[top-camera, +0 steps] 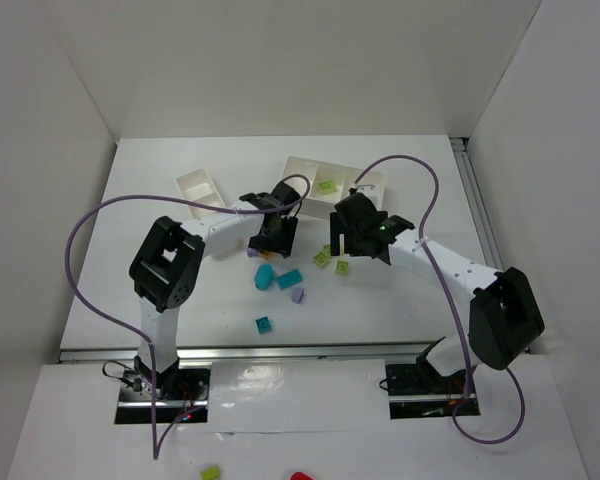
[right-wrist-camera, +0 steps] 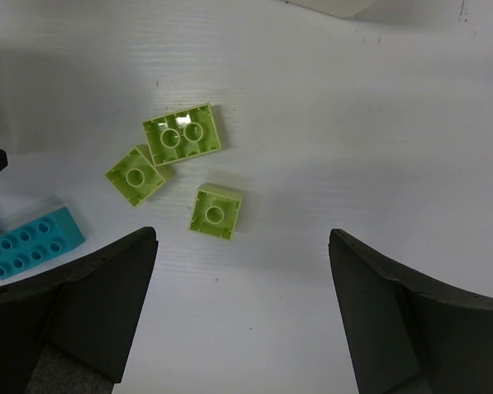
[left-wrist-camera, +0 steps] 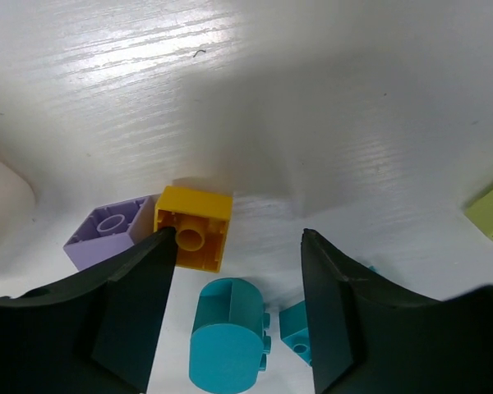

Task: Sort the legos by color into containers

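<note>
My left gripper (top-camera: 273, 238) is open and empty, low over the table. In the left wrist view its left fingertip (left-wrist-camera: 160, 246) touches or overlaps the corner of an orange brick (left-wrist-camera: 193, 228). A lavender brick (left-wrist-camera: 107, 234) lies beside that brick, and a teal round brick (left-wrist-camera: 228, 335) and a large teal brick (left-wrist-camera: 294, 328) lie nearer. My right gripper (top-camera: 352, 238) is open and empty above three lime green bricks (right-wrist-camera: 183, 135), (right-wrist-camera: 135, 176), (right-wrist-camera: 215, 211). The narrow white tray (top-camera: 202, 190) and the wider tray (top-camera: 352, 172), which holds a green brick (top-camera: 326, 186), stand behind.
A flat teal brick (top-camera: 289, 280), a lavender brick (top-camera: 298, 295) and a small teal brick (top-camera: 264, 323) lie toward the front. A green piece (top-camera: 210, 472) and a red piece (top-camera: 300, 477) lie on the front ledge. White walls enclose the table.
</note>
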`<state>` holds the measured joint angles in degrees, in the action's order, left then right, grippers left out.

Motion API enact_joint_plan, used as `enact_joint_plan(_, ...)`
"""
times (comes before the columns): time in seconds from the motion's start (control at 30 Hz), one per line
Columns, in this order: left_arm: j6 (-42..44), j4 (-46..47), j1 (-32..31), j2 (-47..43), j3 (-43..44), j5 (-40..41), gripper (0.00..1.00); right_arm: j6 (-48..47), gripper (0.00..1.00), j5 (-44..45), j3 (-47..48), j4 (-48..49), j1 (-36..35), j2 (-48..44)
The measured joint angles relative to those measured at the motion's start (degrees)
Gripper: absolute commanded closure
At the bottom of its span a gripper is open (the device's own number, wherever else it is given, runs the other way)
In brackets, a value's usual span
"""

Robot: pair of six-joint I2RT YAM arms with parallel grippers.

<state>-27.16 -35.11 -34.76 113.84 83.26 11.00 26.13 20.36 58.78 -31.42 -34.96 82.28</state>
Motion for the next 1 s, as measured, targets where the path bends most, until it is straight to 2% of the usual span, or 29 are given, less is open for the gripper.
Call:
enact_joint_plan(0.03, 0.0, 0.0, 0.0, 0.0, 0.0, 0.1, 0.22, 0.0, 0.08, 0.0, 0.0, 0.0, 0.0, 0.0)
enact_joint_plan(0.37, 0.0, 0.1, 0.0, 0.0, 0.0, 1.3, 0.18, 0.0, 0.08, -0.1, 0.0, 0.0, 0.0, 0.0)
enact_joint_plan(0.57, 0.2, 0.0, -0.1, 0.0, 0.0, 2.0, 0.1, 0.0, 0.08, -0.1, 0.0, 0.0, 0.0, 0.0)
enact_joint_plan(0.63, 0.3, 0.0, -0.2, 0.0, 0.0, 1.9, 0.1, 0.0, 0.08, -0.1, 0.0, 0.0, 0.0, 0.0)
enact_joint_plan(0.77, 0.7, -0.4, -0.4, 0.0, 1.1, 0.2, 0.21, 0.0, 0.08, -0.2, 0.0, 0.0, 0.0, 0.0)
enact_joint_plan(1.0, 1.2, 0.0, -0.9, 1.1, 2.8, -5.1, 0.24, 0.0, 0.08, -0.2, 0.0, -0.3, 0.0, 0.0)
